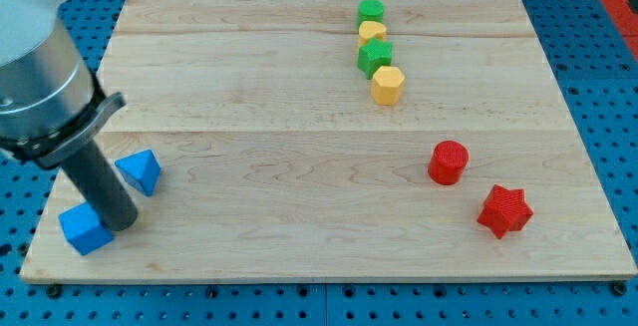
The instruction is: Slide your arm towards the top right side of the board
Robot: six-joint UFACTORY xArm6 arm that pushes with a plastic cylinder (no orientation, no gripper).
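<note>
My dark rod comes down from the view's upper left, and my tip (122,223) rests on the wooden board (299,166) near its bottom left corner. The tip sits between two blue blocks: a blue cube (84,229) just to its left and a blue triangular block (140,171) above and to its right. It looks to be touching the blue cube. The board's top right corner is far from the tip.
A row of blocks stands at the top centre-right: a green cylinder (371,10), a yellow block (372,33), a green star (375,57) and a yellow hexagon (387,85). A red cylinder (448,162) and a red star (504,211) lie at the lower right.
</note>
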